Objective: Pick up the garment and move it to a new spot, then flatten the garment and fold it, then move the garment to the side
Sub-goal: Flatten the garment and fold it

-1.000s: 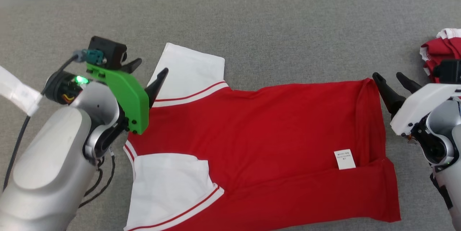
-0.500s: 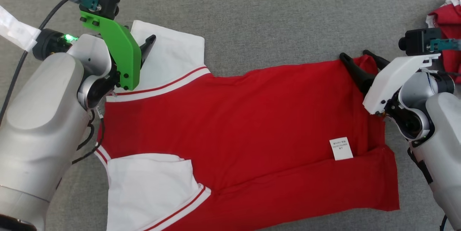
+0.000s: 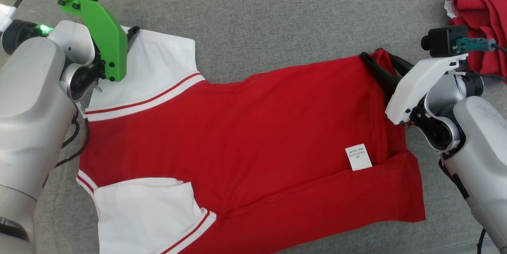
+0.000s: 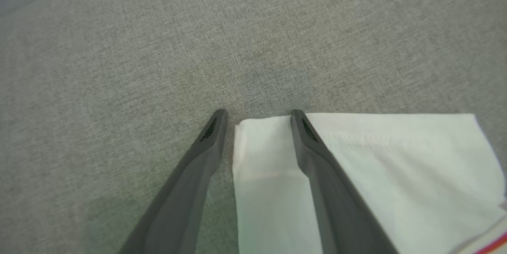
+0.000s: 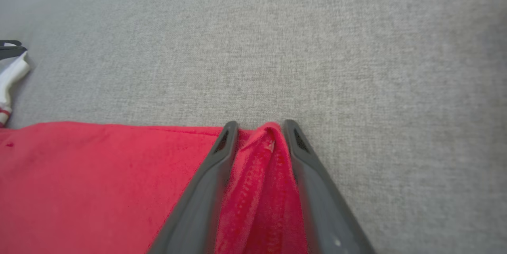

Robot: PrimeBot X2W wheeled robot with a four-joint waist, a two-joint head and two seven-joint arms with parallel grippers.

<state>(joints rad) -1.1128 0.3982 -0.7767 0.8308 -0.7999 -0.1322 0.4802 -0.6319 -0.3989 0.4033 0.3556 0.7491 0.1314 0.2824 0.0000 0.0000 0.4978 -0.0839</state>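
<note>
The garment (image 3: 237, 135), a red shirt with white sleeves, lies spread flat on the grey cloth surface (image 3: 277, 16). My left gripper (image 3: 128, 34) is down at the far corner of the far white sleeve (image 3: 158, 63). In the left wrist view its jaws (image 4: 257, 115) stand open astride that sleeve corner (image 4: 396, 159), with one finger on the cloth and one on the grey surface. My right gripper (image 3: 377, 55) is at the far hem corner. Its jaws (image 5: 258, 125) are narrowed on a ridge of red cloth (image 5: 261, 182) bunched up between both fingers.
A second red and white garment (image 3: 479, 4) lies crumpled at the far right, just beyond my right wrist. A white label (image 3: 358, 157) shows near the hem. The near white sleeve (image 3: 142, 214) lies flat at the lower left. Bare grey surface stretches beyond the shirt.
The head camera has tilted, so the whole picture has shifted. Both grippers came down at the shirt's far edge, and both pairs of jaws narrowed, the right one gathering red cloth.
</note>
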